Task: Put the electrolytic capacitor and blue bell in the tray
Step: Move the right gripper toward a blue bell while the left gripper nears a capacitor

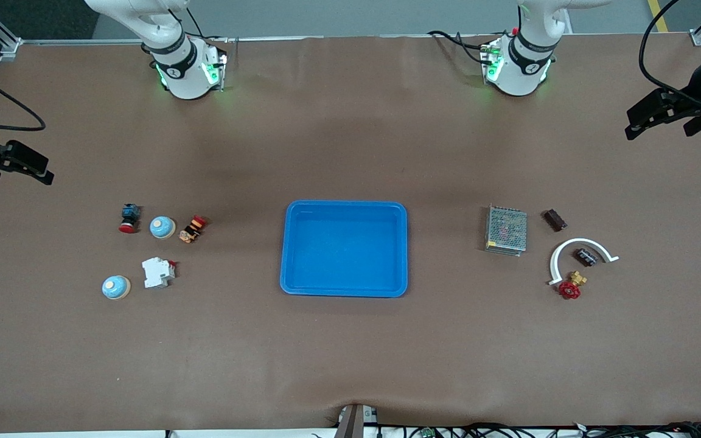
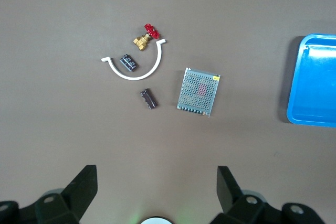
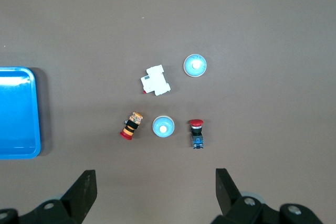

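Note:
The bright blue tray (image 1: 302, 248) lies empty mid-table, and its edge shows in both wrist views (image 2: 315, 116) (image 3: 21, 148). Two blue bells stand toward the right arm's end: one (image 1: 162, 227) (image 3: 163, 127) between two push-buttons, the other (image 1: 115, 287) (image 3: 195, 65) nearer the front camera. Toward the left arm's end, a black capacitor (image 1: 586, 257) (image 2: 128, 62) lies inside a white arc. A dark brown capacitor (image 1: 555, 219) (image 2: 148, 98) lies beside the mesh box. My left gripper (image 2: 157, 182) hangs open and empty high over that end. My right gripper (image 3: 156, 182) hangs open and empty over the bells' end.
A grey mesh box (image 1: 506, 230), a white arc-shaped part (image 1: 582, 246) and a brass valve with a red handwheel (image 1: 571, 286) lie by the capacitors. A red-capped button (image 1: 129, 218), an orange-and-black button (image 1: 192, 229) and a white breaker (image 1: 157, 272) lie by the bells.

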